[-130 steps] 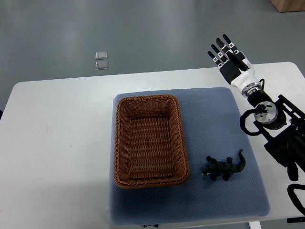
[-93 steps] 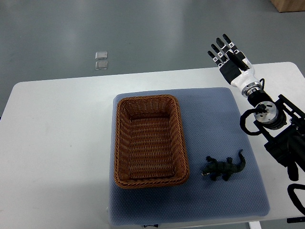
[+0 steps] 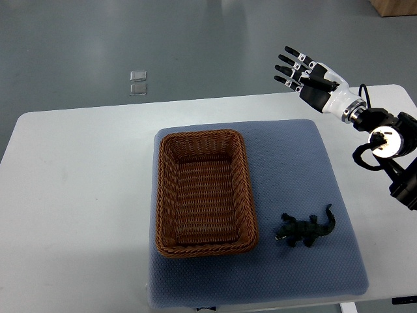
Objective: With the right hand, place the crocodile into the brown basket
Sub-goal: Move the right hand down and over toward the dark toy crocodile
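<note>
A small dark green toy crocodile lies on the blue mat, just right of the brown basket. The wicker basket is rectangular and holds nothing. My right hand hovers past the table's far right edge, well above and behind the crocodile. Its fingers are spread and point up-left, holding nothing. The right arm comes in from the right edge. No left arm shows.
The mat rests on a white table. Two small clear squares lie on the grey floor beyond the table. A wooden corner shows at the top right.
My right hand has turned so the fingers point more to the left than before, and the forearm has swung up and toward the right edge. The crocodile and basket have not moved.
</note>
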